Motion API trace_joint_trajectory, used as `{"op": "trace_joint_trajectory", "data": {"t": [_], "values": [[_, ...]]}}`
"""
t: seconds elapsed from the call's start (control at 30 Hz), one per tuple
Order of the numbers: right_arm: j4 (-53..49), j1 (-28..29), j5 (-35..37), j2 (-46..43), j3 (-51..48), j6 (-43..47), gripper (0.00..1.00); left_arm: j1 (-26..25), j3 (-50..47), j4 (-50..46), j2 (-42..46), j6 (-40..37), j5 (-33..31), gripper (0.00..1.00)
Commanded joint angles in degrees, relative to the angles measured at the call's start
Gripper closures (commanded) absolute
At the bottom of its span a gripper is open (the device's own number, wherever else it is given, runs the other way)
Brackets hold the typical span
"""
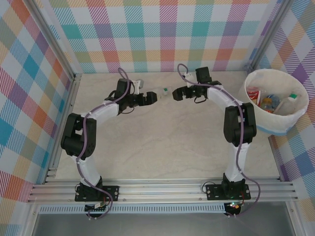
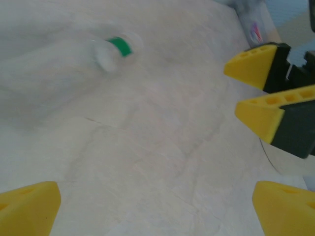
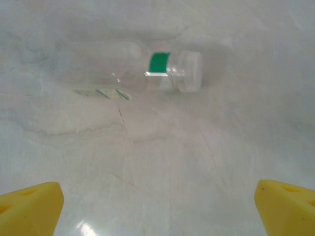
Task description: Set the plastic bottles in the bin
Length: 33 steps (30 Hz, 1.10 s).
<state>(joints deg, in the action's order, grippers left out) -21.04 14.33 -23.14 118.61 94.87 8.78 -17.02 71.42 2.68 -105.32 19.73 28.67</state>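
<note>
- One loose bottle (image 1: 164, 91) on the table (image 1: 162, 147), top view: far-centre, between left gripper (image 1: 155, 97) and right gripper (image 1: 175, 93). Both are just beside it; no contact seen.
- Same view: bin (image 1: 281, 122) at right edge, several bottles (image 1: 269, 101) inside it. Both grippers have fingers spread, nothing held.
- Left wrist view: the bottle is blurred at upper left, well ahead of the yellow pads (image 2: 29, 209). The right gripper's fingers (image 2: 253, 66) enter from the right, also apart.
- Right wrist view: the bottle lies on its side, green band, cap to the right. It sits ahead of the spread pads (image 3: 32, 206), roughly centred.
- Judgement: step in hand = pick up the bottle, prob. w/ right arm, which is nearer the bin. Advance low and square, then close across the barrel, not the cap. The round body may roll if nudged.
- Clearance: grippers are nose to nose, so left should back off before right closes. Table toward the bin is open. Lift above the rim before crossing. Frame post and wall stand close behind the bin, so little overshoot room.
</note>
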Motion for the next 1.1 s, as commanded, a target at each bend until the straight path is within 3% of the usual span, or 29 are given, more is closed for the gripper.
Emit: {"op": "trace_joint_trajectory", "data": {"t": [0.0, 0.13, 0.2, 0.33, 0.53, 0.67, 0.77, 0.9, 1.07], "values": [[-2.89, 0.48, -8.03, 5.83, 11.43, 11.97, 0.0, 3.39, -1.96, 6.02, 0.42, 9.78, -6.45, 0.0], [-4.37, 1.66, -7.17, 12.08, 20.16, 5.46, 0.0, 3.83, 6.12, 2.87, -6.21, 5.8, -3.66, 0.0], [-3.37, 3.12, 0.78, 13.17, 21.54, -6.13, 0.0, 3.83, 10.84, 1.65, -10.6, 3.36, -3.97, 0.0], [-7.34, 5.43, 7.7, 14.99, 23.74, -29.28, 0.0, 3.84, 22.53, -0.18, -20.23, 1.8, 0.92, 0.0], [-7.18, 7.77, 11.89, 18.14, 24.11, -46.99, 0.0, 1.81, 27.19, 2.9, -25.87, 3.9, 8.37, 0.0], [-9.43, 8.86, 11.93, 22.41, 29.79, -49.23, 0.0, 0.58, 21.96, 7.66, -23.94, 4.85, 10.23, 0.0], [-10.4, 10.18, 12.04, 24.99, 33.09, -50.27, 0.0, 1.86, 14.57, 14.37, -19.34, 8.06, 7.51, 0.0], [-11.7, 12.13, 15.71, 27.17, 36.08, -51.48, 0.0, 4.64, 6.0, 24.12, -14.27, 14.92, 9.29, 0.0], [-15.91, 15.03, 24.24, 30.1, 41.6, -50.76, 0.0, 7.49, -4.5, 23.6, -3.93, 13.93, -0.54, 0.0]]}}
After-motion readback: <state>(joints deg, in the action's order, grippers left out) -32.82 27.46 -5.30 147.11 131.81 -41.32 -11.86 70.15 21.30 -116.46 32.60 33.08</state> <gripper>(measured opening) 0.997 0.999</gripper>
